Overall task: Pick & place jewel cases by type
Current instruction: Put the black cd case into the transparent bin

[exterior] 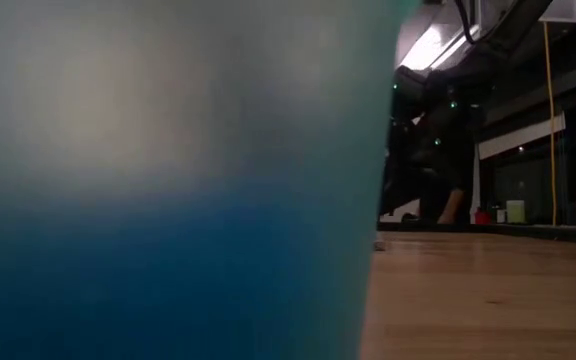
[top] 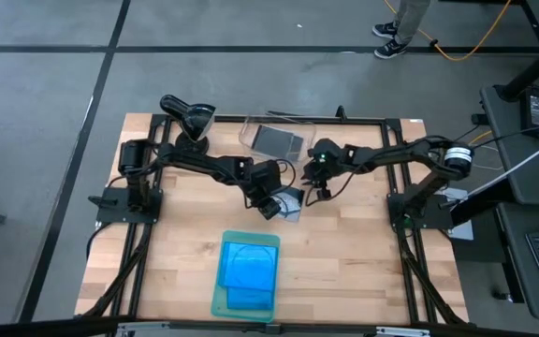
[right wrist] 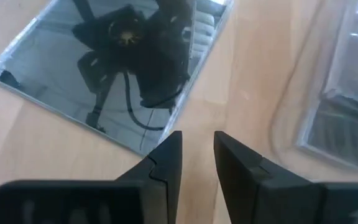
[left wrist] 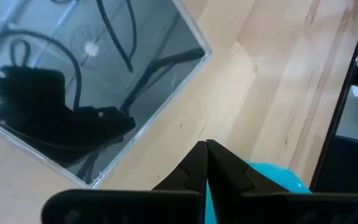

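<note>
Your low view is mostly blocked by a blurred blue-green tray (exterior: 168, 180). Left tool (left wrist: 205, 155) clenched empty; right tool (right wrist: 197, 155) released above the grey jewel case (right wrist: 114, 74).

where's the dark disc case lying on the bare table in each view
high view: the dark case lies mid-table, between the two hands.
low view: not in it; a blue-green blur fills most of the picture.
left wrist view: the case fills the upper left, past the shut left hand.
right wrist view: it takes the upper left, past the open right hand.
shared landmark: the wooden table.
</note>
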You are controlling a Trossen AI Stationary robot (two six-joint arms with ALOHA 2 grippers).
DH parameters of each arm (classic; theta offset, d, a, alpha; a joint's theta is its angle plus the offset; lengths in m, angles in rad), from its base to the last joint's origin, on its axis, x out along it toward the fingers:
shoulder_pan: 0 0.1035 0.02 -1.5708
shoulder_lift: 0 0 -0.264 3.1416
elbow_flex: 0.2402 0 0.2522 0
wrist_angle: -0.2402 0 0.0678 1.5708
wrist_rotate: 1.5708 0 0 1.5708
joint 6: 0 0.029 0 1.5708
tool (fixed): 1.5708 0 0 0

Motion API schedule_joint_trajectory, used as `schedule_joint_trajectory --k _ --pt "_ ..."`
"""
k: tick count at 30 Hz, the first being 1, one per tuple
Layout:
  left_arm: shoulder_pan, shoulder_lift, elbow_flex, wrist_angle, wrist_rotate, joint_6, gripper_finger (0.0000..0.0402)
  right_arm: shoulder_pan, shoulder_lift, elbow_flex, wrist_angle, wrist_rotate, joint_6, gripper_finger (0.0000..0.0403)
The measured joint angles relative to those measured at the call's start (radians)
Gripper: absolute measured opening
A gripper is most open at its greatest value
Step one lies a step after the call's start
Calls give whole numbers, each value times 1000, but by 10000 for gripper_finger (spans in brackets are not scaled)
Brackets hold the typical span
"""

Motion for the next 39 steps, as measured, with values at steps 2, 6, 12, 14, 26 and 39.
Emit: schedule_joint_trajectory --k 2,6,12,14,26,39 --pt "0 -13 0 -1 -26 0 2 -1 25 1 3 2 7 98" --pt "0 -53 0 0 -83 2 2 -2 86 1 3 23 13 98" --pt "2 -122 0 -10 -170 26 2 26 115 6 -9 -2 109 98" --pt "2 -138 1 -7 -197 38 1 52 103 6 -34 -2 160 98" --pt "-2 -164 1 -139 -218 65 3 226 65 39 -48 -106 198 98" --pt "-28 -163 1 -192 -233 36 3 226 120 166 11 -155 27 98"
